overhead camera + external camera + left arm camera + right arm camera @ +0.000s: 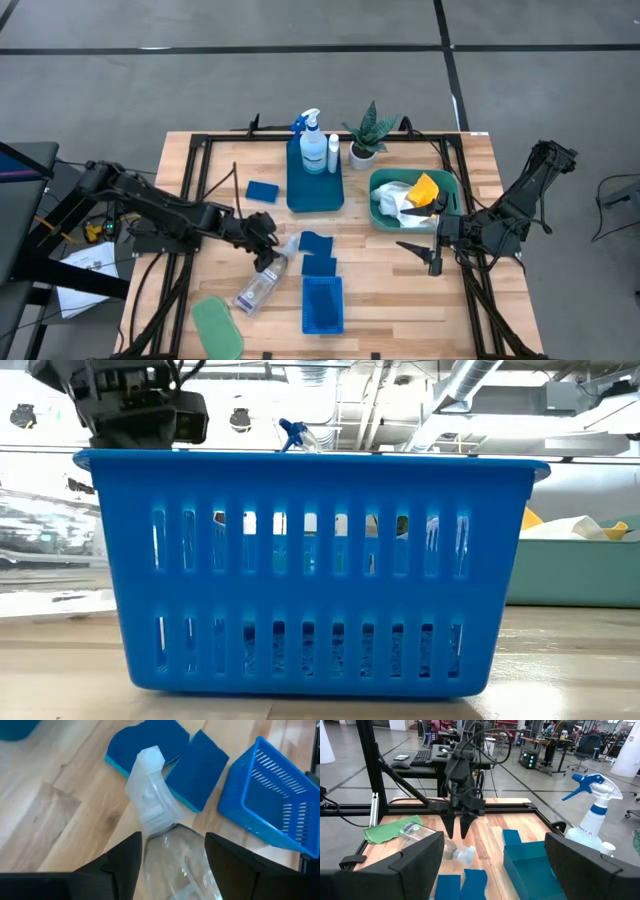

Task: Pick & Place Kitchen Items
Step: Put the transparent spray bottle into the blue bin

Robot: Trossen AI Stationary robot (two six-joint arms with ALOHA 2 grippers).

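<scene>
Left gripper [265, 240] sits low over the neck end of the clear plastic bottle [262, 283], which lies on its side on the wooden table [400, 290], between the green cloth [216, 325] and the slotted blue plastic basket [322, 304]. In the left wrist view the jaws stand partly apart, one on each side of the bottle's shoulder, with a gap showing on both sides; I judge nothing is gripped, the bottle resting on the table by its own weight.

Bottle's long axis runs diagonally in the high view: cap end [150, 757] toward the two blue square sponges [317, 253], base toward the green cloth. The jaws straddle it across that axis, which suits a pinch on the narrower shoulder.

Right gripper [428, 250] waits beside the teal tub [385, 215] holding white and yellow cloths, jaws wide apart, empty.

Blue-trigger spray bottle [311, 140] and white blue-labelled bottle [333, 152] stand upright on the flat blue tray [314, 192], presumably already sorted there.
</scene>
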